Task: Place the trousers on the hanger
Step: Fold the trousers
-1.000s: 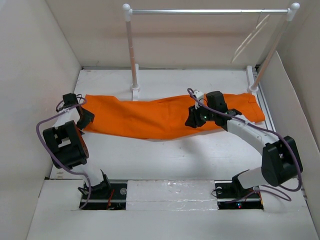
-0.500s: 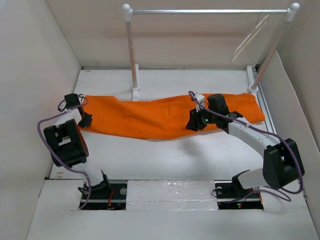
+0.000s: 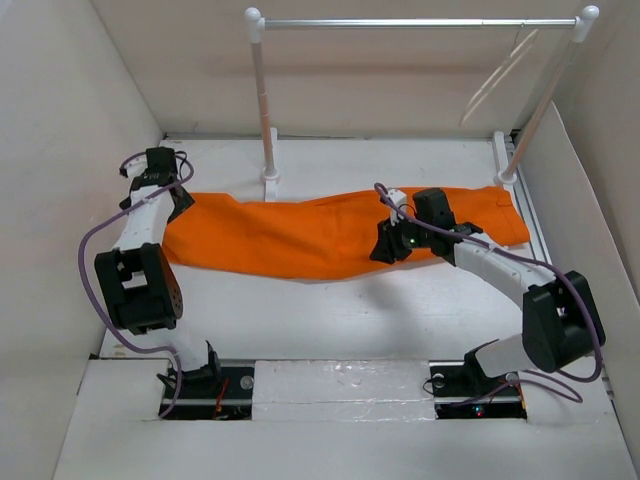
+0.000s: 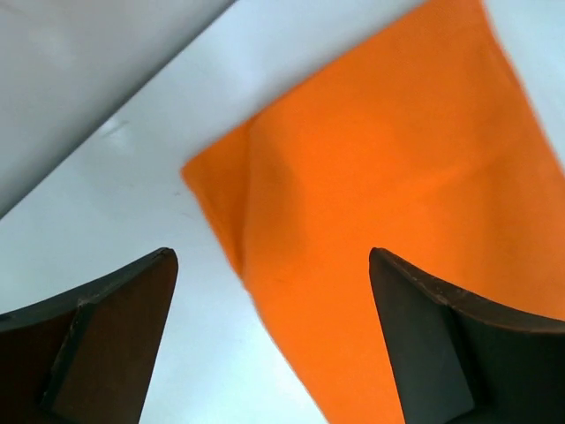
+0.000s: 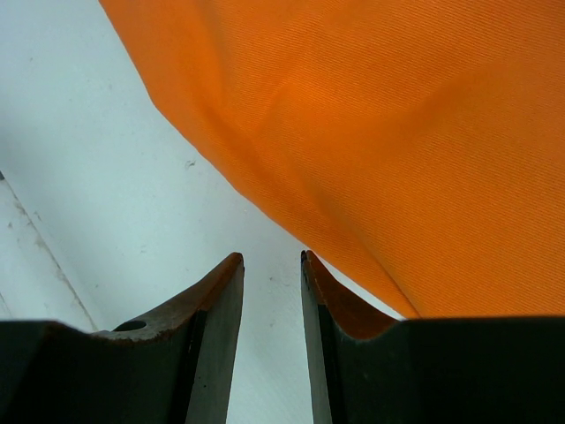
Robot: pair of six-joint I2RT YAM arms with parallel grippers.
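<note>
The orange trousers (image 3: 300,232) lie flat across the table, with their length running left to right. My left gripper (image 3: 175,198) hovers over their left end. In the left wrist view this left gripper (image 4: 272,253) is wide open, with the cloth's corner (image 4: 371,194) below it and nothing held. My right gripper (image 3: 382,250) sits at the trousers' near edge, around the middle. In the right wrist view its fingers (image 5: 221,300) stand a narrow gap apart with bare table between them, and the cloth's edge (image 5: 371,141) is just beside them. The cream hanger (image 3: 497,75) hangs from the rack bar at the far right.
A rack with white posts (image 3: 264,100) and a silver bar (image 3: 420,22) stands at the back of the table. White walls (image 3: 70,150) close in the left, right and rear sides. A raised rail (image 3: 535,230) runs along the right edge.
My left gripper has risen from the trousers' left end, and stands wide open now. The right arm has hardly moved.
</note>
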